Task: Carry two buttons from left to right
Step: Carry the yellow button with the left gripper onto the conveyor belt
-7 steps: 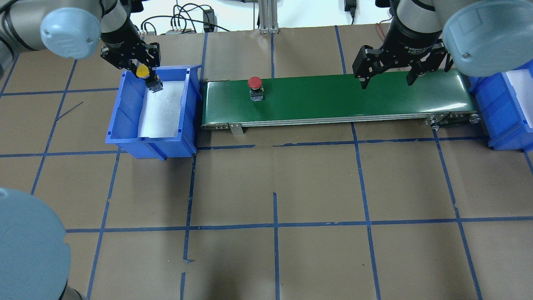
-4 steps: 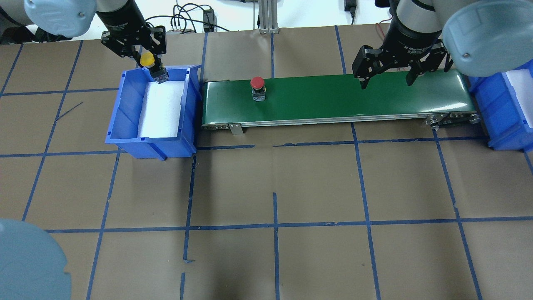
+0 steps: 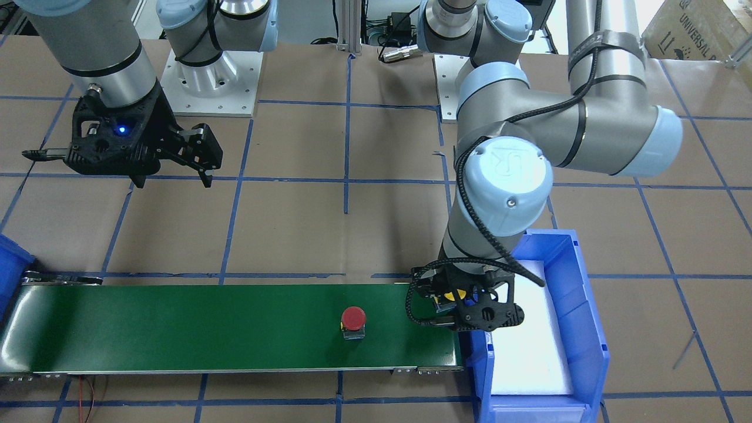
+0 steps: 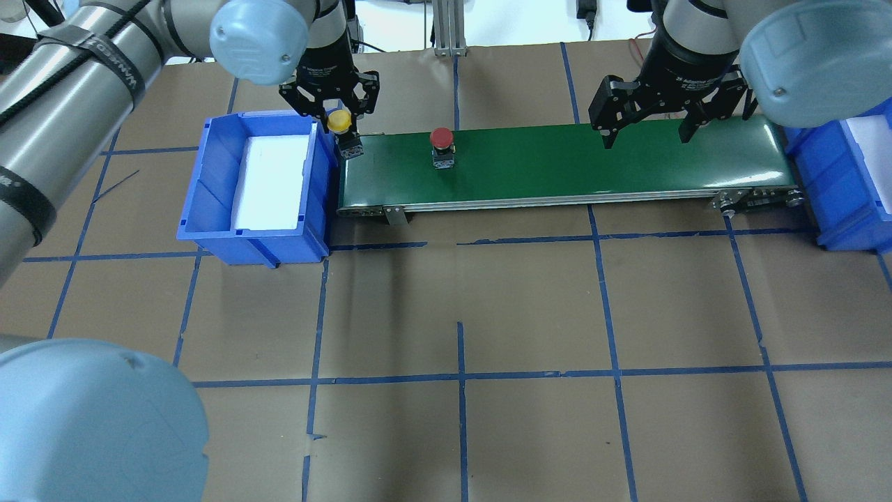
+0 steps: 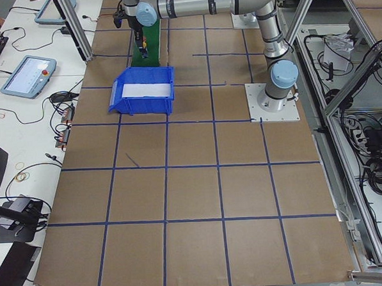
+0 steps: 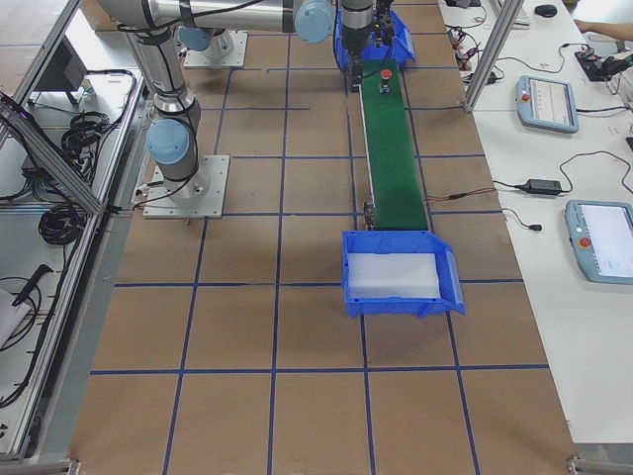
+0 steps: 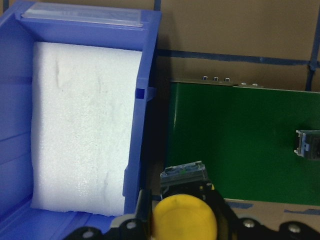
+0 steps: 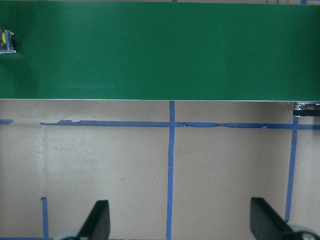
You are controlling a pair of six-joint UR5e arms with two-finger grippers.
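My left gripper [image 4: 341, 127] is shut on the yellow button [image 4: 339, 121] and holds it at the left end of the green conveyor belt [image 4: 557, 167], right beside the bin wall. In the left wrist view the yellow cap [image 7: 184, 218] sits between the fingers, with the belt [image 7: 240, 140] just beyond. The red button [image 4: 441, 139] stands upright on the belt a little to the right. My right gripper [image 4: 648, 138] hangs open over the table in front of the belt's right part, with nothing between its fingertips [image 8: 98, 220].
A blue bin [image 4: 209, 181] lined with white foam stands at the belt's left end. A second blue bin [image 4: 836, 174] stands at its right end. Brown paper with blue tape lines covers the table [image 4: 460, 314] in front of the belt.
My left gripper has carried the yellow button from over the left bin rightward to the belt's left end. The red button has shifted slightly right along the belt. The right gripper has stayed put.
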